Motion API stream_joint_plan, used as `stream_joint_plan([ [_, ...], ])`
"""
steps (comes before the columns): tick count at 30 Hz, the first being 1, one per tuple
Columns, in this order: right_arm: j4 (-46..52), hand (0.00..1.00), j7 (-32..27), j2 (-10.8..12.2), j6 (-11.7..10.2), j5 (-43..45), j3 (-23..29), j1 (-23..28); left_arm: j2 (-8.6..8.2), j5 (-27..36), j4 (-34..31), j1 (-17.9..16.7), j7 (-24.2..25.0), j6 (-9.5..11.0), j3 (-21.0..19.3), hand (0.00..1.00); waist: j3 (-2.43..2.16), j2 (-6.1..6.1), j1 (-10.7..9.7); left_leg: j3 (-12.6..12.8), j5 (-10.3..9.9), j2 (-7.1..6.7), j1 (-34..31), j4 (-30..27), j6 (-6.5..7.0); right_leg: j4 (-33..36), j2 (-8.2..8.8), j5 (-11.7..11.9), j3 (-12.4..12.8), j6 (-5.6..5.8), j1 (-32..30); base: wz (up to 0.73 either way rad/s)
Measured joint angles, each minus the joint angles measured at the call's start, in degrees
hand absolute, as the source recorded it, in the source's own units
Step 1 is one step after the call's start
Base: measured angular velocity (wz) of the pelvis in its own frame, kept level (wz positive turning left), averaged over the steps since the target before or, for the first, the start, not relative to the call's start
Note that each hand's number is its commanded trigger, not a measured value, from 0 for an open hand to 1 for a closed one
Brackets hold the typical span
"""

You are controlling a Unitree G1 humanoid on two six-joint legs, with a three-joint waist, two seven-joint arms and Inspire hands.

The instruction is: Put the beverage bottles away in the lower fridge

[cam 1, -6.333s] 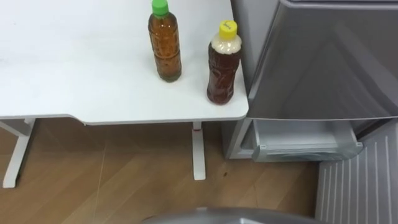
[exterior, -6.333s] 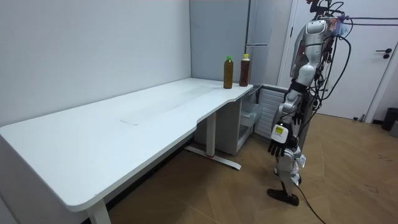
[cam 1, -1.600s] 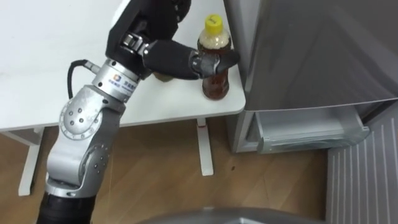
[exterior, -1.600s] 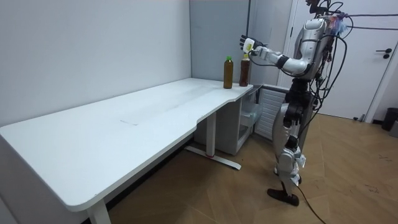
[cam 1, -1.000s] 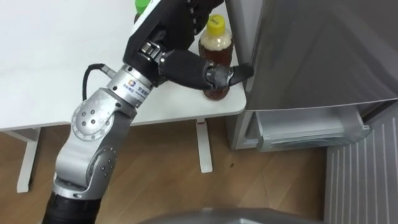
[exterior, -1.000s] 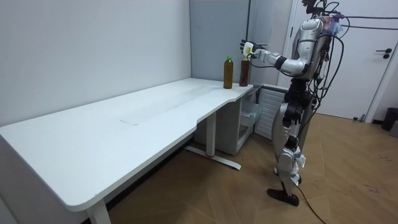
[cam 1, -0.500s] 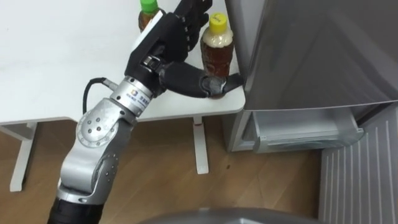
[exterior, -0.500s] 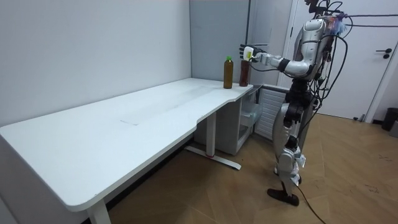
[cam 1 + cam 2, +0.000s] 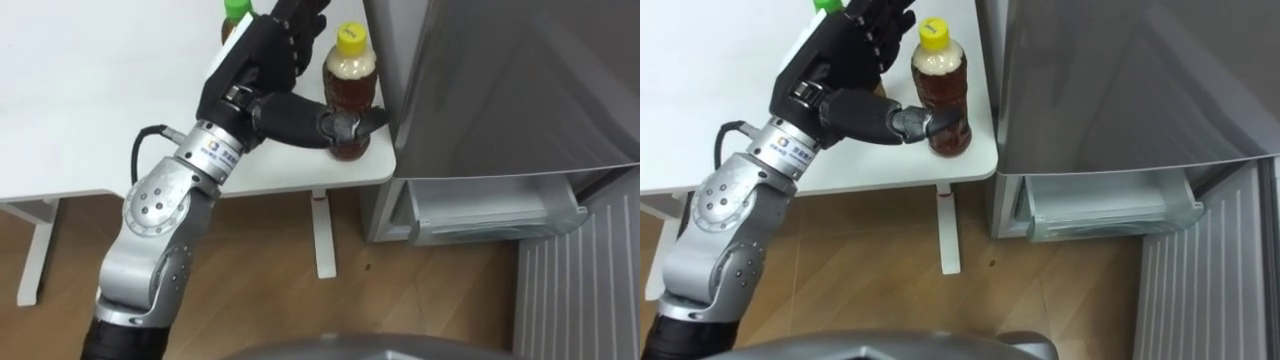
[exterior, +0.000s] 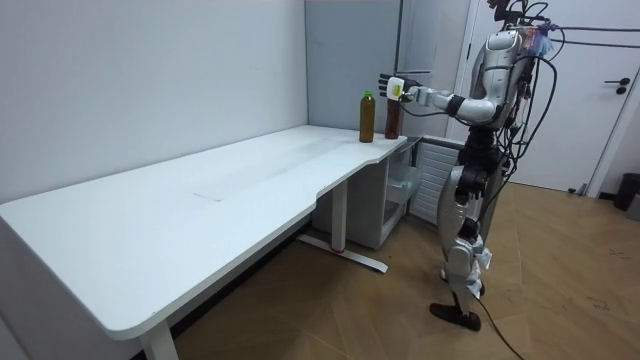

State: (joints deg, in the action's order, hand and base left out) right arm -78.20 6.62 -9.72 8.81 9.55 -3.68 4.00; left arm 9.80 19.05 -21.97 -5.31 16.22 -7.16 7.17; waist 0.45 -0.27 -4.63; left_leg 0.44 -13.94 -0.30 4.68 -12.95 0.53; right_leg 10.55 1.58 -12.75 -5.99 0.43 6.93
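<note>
Left hand point(image 9: 262, 62) nearer yellow-capped bottle point(image 9: 352, 98)

The left hand point(image 9: 258, 62) hides most of the green-capped bottle point(image 9: 236, 9), leaving its cap showing.

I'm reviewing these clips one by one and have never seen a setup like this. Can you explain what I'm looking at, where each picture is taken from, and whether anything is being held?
This is a two-legged humanoid robot with human-like hands. Two pictures come from cameras in its head, looking down. The third comes from a camera standing in the room, and shows the robot at the corner of a white table beside a grey fridge. Two drinks stand on the table: a yellow-capped bottle and a green-capped bottle partly behind the hand. The left hand is at the yellow-capped bottle, its thumb across the front and its fingers straight alongside, so the bottle looks not yet gripped. The fridge's lower compartment stands open.
</note>
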Motion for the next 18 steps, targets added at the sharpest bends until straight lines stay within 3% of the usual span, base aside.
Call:
stream_joint_plan([
  [18, 0.1, 0.00, 0.3, 0.3, 0.0, 0.1, -0.7, -0.2, -1.41, -1.3, 3.9, 0.1, -2.2, 0.1, 2.1, 0.00, 0.32, -0.33, -0.2, 0.8, 0.0, 0.01, 0.0, -0.1, 0.00, -0.1, 0.00, 0.0, 0.8, 0.06, -0.4, -0.01],
])
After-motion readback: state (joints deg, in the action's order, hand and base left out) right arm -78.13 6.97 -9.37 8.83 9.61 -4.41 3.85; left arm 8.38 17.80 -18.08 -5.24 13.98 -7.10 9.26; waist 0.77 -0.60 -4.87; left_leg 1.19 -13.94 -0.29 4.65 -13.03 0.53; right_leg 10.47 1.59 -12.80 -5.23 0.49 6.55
